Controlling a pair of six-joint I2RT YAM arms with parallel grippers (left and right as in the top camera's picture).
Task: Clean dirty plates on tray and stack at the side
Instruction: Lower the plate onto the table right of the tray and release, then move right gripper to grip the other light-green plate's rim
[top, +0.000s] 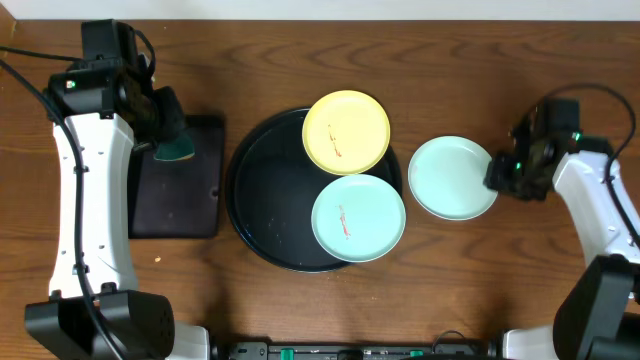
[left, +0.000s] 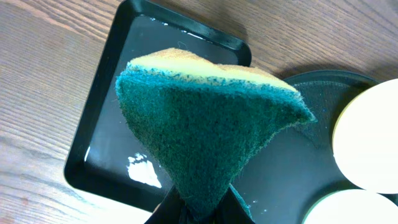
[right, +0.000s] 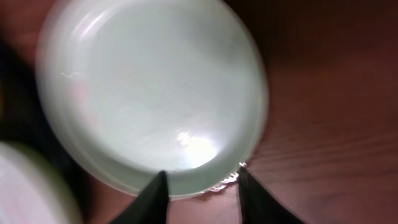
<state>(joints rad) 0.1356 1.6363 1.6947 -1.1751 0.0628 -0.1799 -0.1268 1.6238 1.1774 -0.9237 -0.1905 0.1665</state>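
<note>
The round black tray holds a pale yellow plate and a turquoise plate, each with a small red smear in the middle. A second turquoise plate lies on the table right of the tray and looks free of smears in the right wrist view. My left gripper is shut on a green and yellow sponge, held above the rectangular tray. My right gripper is open at the right rim of the table plate, one finger over the rim and one beside it.
A small rectangular black tray with a wet patch lies left of the round tray. The round tray's edge and both of its plates show at the right of the left wrist view. Brown wooden table all round.
</note>
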